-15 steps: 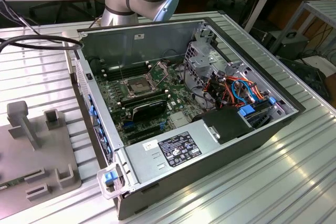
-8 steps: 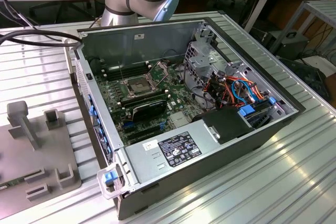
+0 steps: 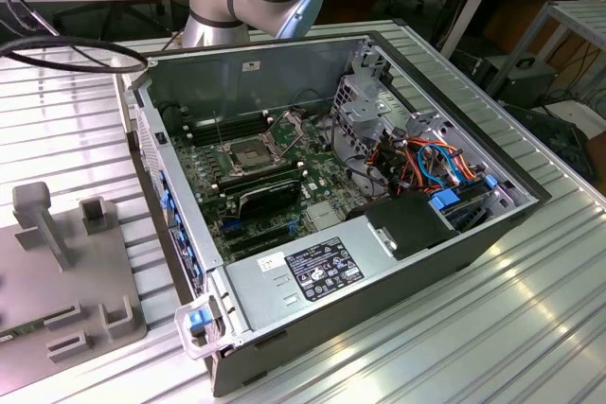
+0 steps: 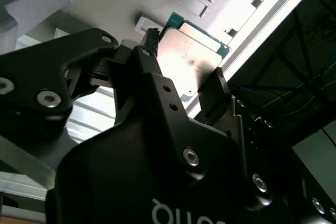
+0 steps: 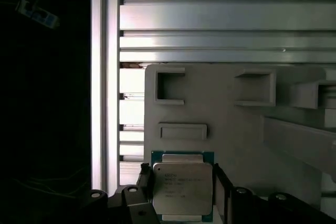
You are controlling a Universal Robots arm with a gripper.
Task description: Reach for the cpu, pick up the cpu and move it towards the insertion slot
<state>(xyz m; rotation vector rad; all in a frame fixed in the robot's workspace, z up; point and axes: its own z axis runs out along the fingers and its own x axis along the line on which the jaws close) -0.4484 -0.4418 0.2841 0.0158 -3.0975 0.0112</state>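
The cpu sits clamped between the two black fingers of the gripper.
In both wrist views the fingers are drawn in narrowly against its opposite edges, with the silvery lid facing the cameras above a green rim. Small print lines the lid. The cpu is over a grey fixture plate, just beside the plate's shallow rectangular recess; it does not touch the plate. Beyond the plate's edge runs bare ribbed tabletop.
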